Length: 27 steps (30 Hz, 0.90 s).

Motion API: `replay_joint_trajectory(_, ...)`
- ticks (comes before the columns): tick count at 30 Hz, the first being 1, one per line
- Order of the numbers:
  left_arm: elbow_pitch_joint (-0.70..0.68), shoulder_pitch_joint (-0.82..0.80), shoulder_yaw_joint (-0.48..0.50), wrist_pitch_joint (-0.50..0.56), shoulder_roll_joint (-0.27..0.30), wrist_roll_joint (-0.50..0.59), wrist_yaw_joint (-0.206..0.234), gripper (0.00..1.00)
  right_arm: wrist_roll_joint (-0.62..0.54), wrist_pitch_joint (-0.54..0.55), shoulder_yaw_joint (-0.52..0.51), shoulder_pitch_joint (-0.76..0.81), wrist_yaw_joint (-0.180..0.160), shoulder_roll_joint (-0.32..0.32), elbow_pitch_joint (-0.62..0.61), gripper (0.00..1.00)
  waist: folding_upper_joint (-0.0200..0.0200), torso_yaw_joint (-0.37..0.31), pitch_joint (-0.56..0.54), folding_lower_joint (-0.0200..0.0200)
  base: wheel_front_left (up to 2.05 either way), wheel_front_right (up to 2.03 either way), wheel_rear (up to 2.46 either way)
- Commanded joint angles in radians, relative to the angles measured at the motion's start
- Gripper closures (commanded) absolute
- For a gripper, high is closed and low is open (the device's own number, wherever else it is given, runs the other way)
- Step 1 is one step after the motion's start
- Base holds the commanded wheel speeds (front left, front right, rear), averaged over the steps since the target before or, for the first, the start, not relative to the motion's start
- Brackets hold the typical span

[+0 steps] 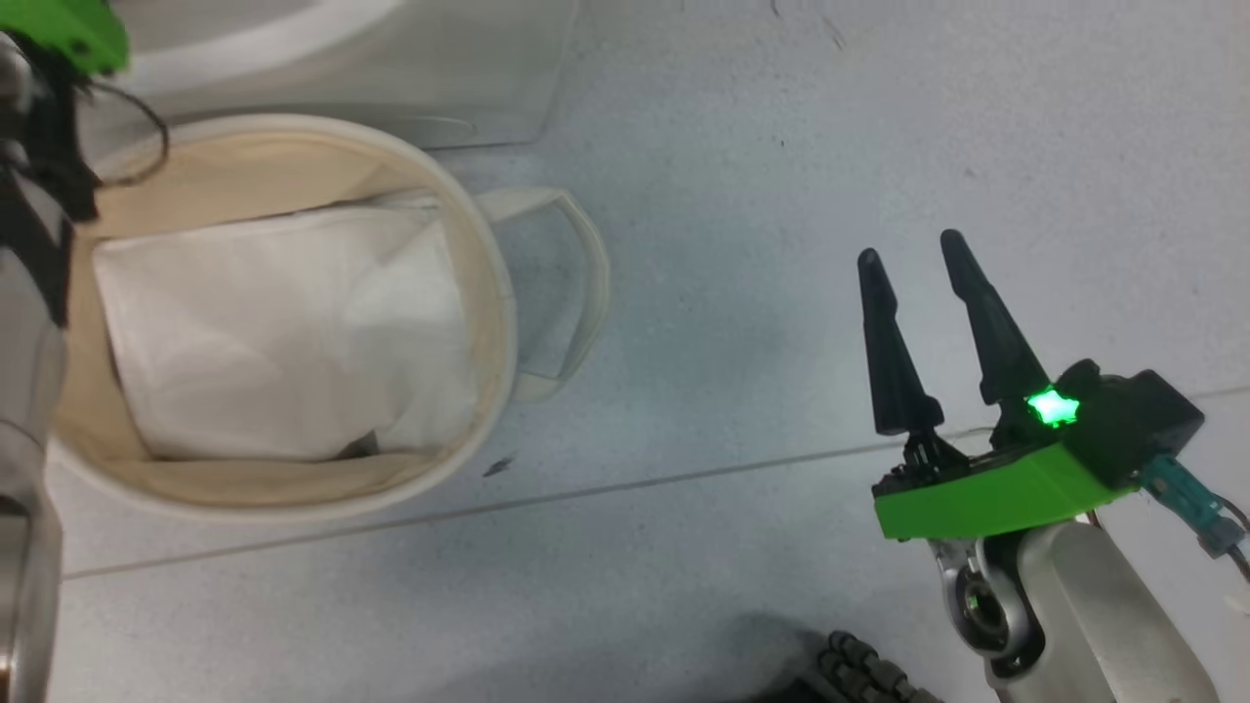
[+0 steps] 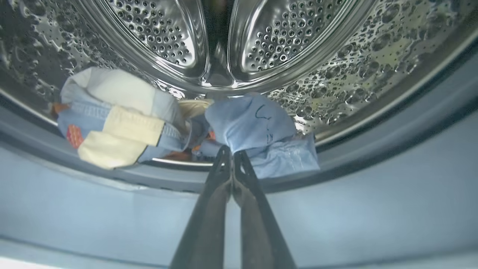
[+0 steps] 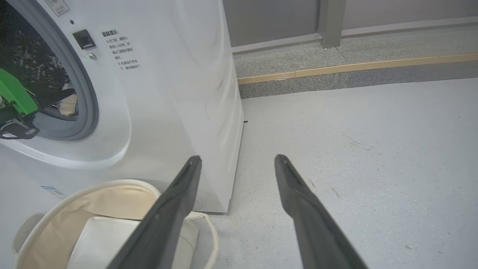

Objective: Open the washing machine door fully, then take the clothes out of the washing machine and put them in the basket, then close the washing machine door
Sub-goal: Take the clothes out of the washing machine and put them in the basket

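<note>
Blue clothes (image 2: pixel 257 127) — cream basket (image 1: pixel 244 161)

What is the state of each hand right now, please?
Left hand: closed, apparently pinching the blue clothes.
Right hand: open, holding nothing.

The left gripper (image 2: pixel 232 151) is seen shut, its two dark fingers (image 2: pixel 209 216) pressed together along their length. The right gripper (image 1: pixel 909 246) is spread wide open, fingers pointed up from a green wrist housing (image 1: pixel 977 498). The pale left forearm (image 1: pixel 24 391) is stretched forward.
</note>
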Motion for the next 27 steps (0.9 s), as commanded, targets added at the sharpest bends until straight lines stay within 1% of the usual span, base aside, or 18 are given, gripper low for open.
replay_joint_trajectory(1,-0.028,0.012,-0.002,-0.012,0.032,-0.002,-0.005,1.0,0.01,-0.013,0.024,0.004,0.007,-0.012,-0.019,0.0,0.0,0.023,-0.035,0.0,0.0,0.0,0.0)
replay_joint_trajectory(5,-0.045,0.059,-0.002,-0.013,0.024,-0.002,-0.011,1.0,0.017,-0.013,0.028,0.001,0.007,-0.02,-0.006,0.0,0.0,0.042,-0.064,0.0,0.0,0.0,0.0)
replay_joint_trajectory(10,-0.125,0.134,0.032,-0.013,0.028,-0.014,-0.018,1.0,0.025,-0.011,0.038,0.0,0.007,-0.023,0.004,0.0,0.0,0.061,-0.104,0.0,0.0,0.0,0.0)
replay_joint_trajectory(14,-0.199,0.224,0.055,-0.013,0.026,-0.013,-0.026,1.0,0.037,-0.012,0.046,0.0,0.007,-0.018,0.023,0.0,0.0,0.073,-0.153,0.0,0.0,0.0,0.0)
replay_joint_trajectory(15,-0.199,0.224,0.055,-0.013,0.026,-0.013,-0.026,1.0,0.037,-0.012,0.046,0.0,0.007,-0.018,0.023,0.0,0.0,0.073,-0.153,0.0,0.0,0.0,0.0)
replay_joint_trajectory(23,-0.38,0.414,0.051,-0.013,0.015,0.018,-0.038,1.0,0.063,-0.016,0.064,0.006,0.007,-0.015,0.063,0.0,0.0,0.13,-0.269,0.0,0.0,0.0,0.0)
replay_joint_trajectory(27,-0.509,0.479,0.035,-0.013,0.036,0.021,-0.04,1.0,0.073,-0.017,0.075,0.016,0.007,-0.014,0.08,0.0,0.0,0.17,-0.329,0.0,0.0,0.0,0.0)
